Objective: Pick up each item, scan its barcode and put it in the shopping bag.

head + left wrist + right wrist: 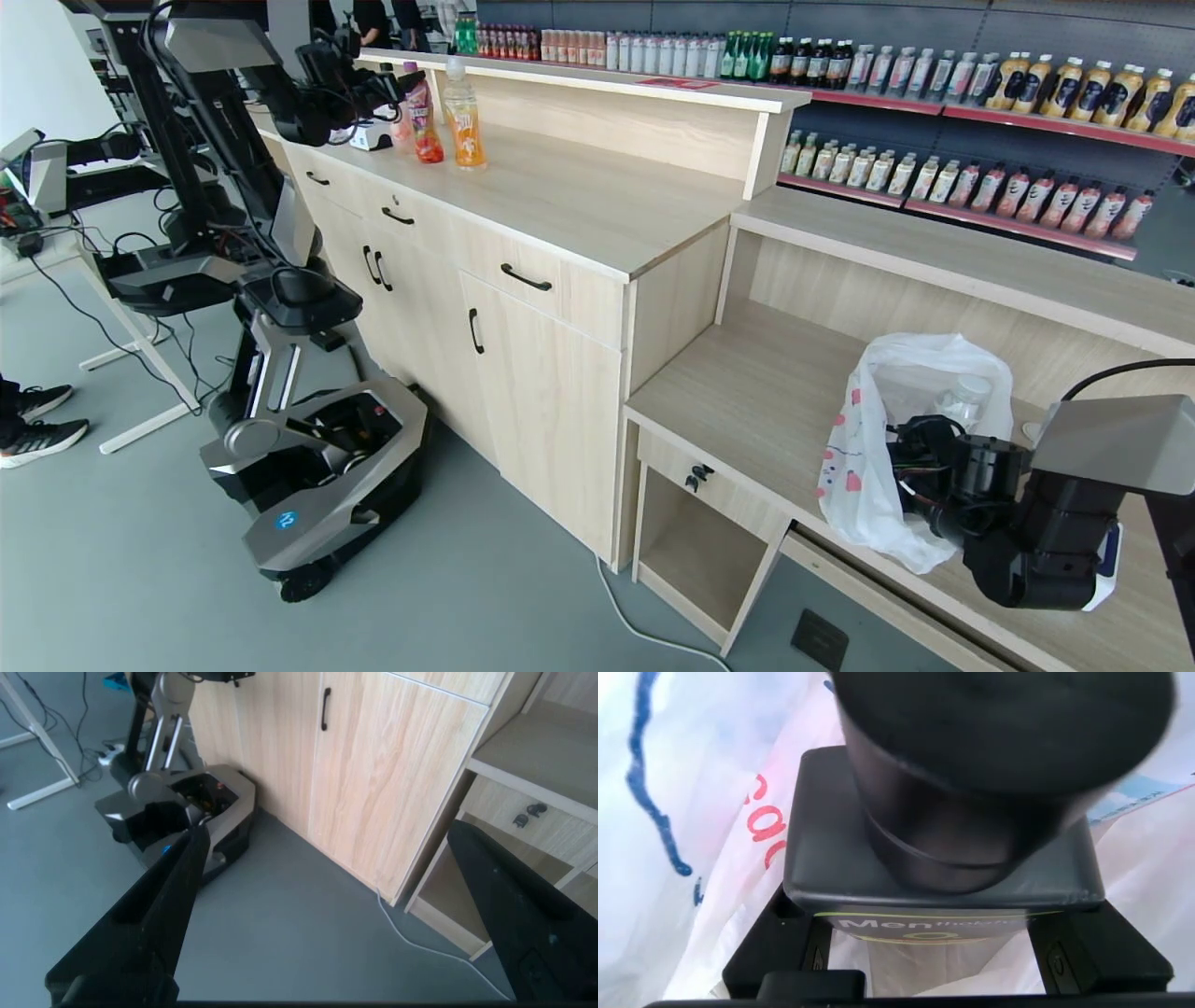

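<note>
Right wrist view: right end effector [943,957] clamped on grey, black-capped bottle [943,873] inside shopping bag [682,812] near table's [747,392] front edge. Left end effector [327,831]: spread wide, empty.

Shopping bag [859,467] sits on the low counter [747,392], bottles [464,117] on the higher counter [579,196] leftward.

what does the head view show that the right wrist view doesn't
Only the head view: three drink bottles on the wooden counter, with stocked shelves behind. Only the right wrist view: a dark black-capped bottle gripped in the right claw. Both: the white shopping bag.
</note>
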Robot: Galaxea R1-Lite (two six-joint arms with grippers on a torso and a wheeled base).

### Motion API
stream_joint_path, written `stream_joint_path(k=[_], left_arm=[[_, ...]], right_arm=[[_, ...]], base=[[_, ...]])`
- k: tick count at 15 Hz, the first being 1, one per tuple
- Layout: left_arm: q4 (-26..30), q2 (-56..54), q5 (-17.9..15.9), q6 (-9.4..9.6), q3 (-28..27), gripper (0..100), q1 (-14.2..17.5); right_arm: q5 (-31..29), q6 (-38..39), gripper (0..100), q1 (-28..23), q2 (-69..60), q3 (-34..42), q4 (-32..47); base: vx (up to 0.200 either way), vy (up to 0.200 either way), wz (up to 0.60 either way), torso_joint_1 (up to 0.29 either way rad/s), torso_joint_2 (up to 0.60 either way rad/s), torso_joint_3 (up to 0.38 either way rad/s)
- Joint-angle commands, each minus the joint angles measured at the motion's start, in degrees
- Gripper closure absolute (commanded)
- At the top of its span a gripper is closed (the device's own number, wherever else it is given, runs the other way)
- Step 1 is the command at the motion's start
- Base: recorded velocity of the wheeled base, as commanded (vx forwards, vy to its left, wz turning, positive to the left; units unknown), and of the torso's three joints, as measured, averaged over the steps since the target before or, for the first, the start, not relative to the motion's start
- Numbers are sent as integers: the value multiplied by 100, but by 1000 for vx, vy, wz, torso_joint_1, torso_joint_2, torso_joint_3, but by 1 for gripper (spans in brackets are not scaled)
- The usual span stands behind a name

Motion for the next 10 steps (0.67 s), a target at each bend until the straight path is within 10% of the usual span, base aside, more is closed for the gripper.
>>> stream_joint_path(k=[1,7,8,10], left_arm=[[-1,-2,2,-2,0,0,4],[-1,-2,2,-2,0,0,4],[-1,-2,2,-2,0,0,4],[-1,-2,2,-2,0,0,4]], right_arm=[[1,-2,100,-5,80,8,-3],[10,-2,100,-22,124,52,-126],[10,-2,0,-40,106,52,-135],[10,-2,0,-57,27,60,-135]], base=[[0,0,0,0,0,0],[0,0,0,0,0,0],[0,0,0,0,0,0],[0,0,0,0,0,0]])
